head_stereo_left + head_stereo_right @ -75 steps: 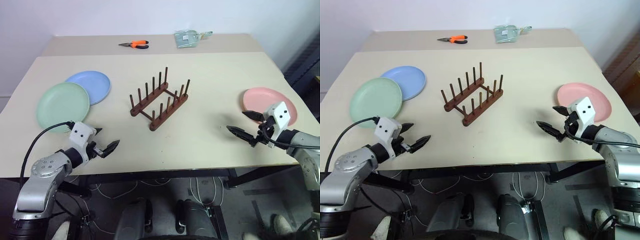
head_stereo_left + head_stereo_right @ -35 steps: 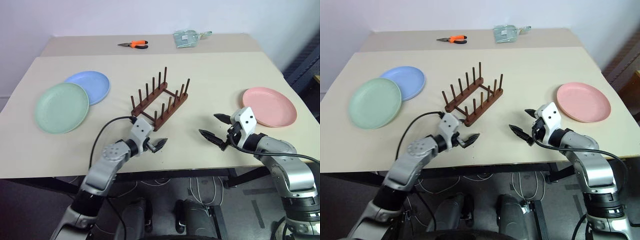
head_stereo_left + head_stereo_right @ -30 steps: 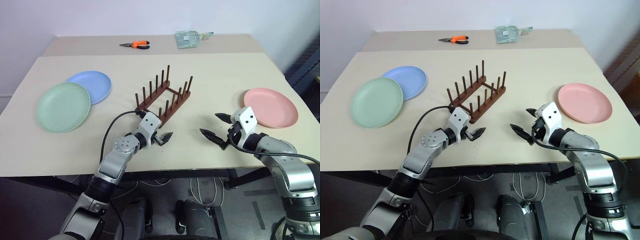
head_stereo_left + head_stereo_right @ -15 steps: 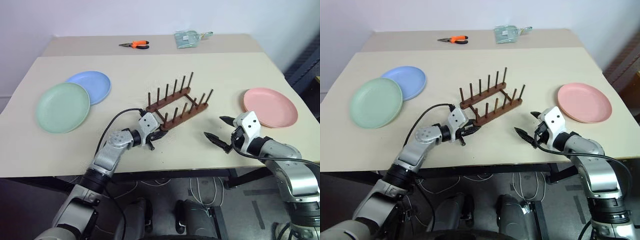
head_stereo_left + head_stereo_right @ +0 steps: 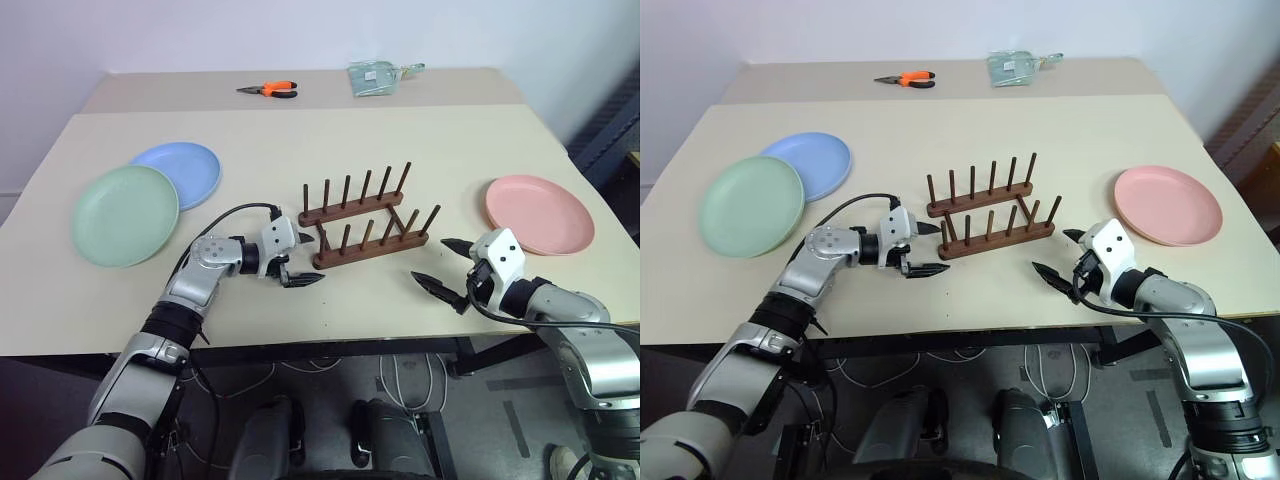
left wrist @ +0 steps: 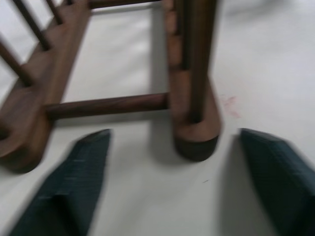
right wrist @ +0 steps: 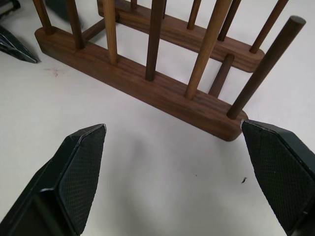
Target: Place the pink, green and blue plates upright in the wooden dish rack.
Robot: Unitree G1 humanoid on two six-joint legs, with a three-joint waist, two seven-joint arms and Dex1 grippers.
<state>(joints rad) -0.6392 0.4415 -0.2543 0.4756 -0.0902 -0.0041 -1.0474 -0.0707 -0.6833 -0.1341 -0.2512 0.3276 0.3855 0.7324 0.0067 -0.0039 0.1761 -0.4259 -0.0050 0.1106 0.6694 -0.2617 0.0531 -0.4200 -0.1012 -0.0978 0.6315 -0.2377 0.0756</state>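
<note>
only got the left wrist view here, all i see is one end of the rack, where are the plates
Observer: The pink plate lies flat on the table, off the rack's far end, near the right hand.
Operator: green and blue?
Observer: The green plate and blue plate lie flat on the robot's left; the green one overlaps the blue one's edge.
Operator: anything in the rack
Observer: No, the wooden dish rack holds nothing.
Operator: right hand holding anything
Observer: No, it is open and holds nothing.
</note>
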